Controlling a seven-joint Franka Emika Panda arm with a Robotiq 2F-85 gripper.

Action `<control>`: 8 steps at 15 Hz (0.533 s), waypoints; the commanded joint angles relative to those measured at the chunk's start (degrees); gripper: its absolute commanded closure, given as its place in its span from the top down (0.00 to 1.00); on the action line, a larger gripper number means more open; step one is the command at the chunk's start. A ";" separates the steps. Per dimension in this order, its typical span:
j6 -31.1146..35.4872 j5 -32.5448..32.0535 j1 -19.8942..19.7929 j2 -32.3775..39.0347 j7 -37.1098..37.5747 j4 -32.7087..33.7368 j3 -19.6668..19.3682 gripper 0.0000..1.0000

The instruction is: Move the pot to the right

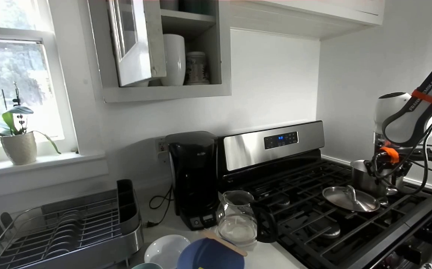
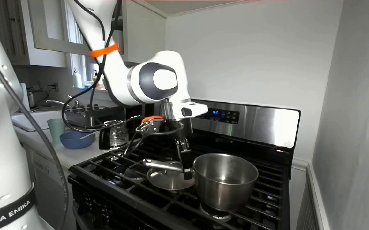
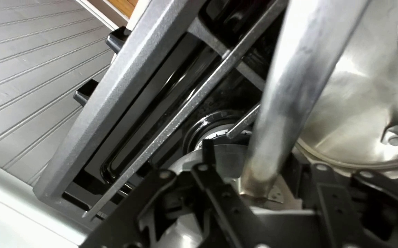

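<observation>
The gripper is just beside the pot, where the handle joins it. Its fingers are apart, one on each side of the handle, and a gap shows, so it seems to hold nothing. The handle is long and points straight away from the pot. The pot stands over a burner, with the lid on its handle side. I think the gripper must squeeze across the handle before the pot goes right.
</observation>
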 commanded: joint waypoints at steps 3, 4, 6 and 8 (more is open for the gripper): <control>-1.06 -1.19 1.75 -0.12 0.12 0.06 -0.92 0.27; -1.19 -1.09 1.85 -0.17 -0.15 0.06 -0.97 0.31; -1.28 -1.00 1.94 -0.22 -0.53 0.06 -1.01 0.33; -1.80 -0.79 2.12 -0.30 -1.10 0.06 -1.05 0.29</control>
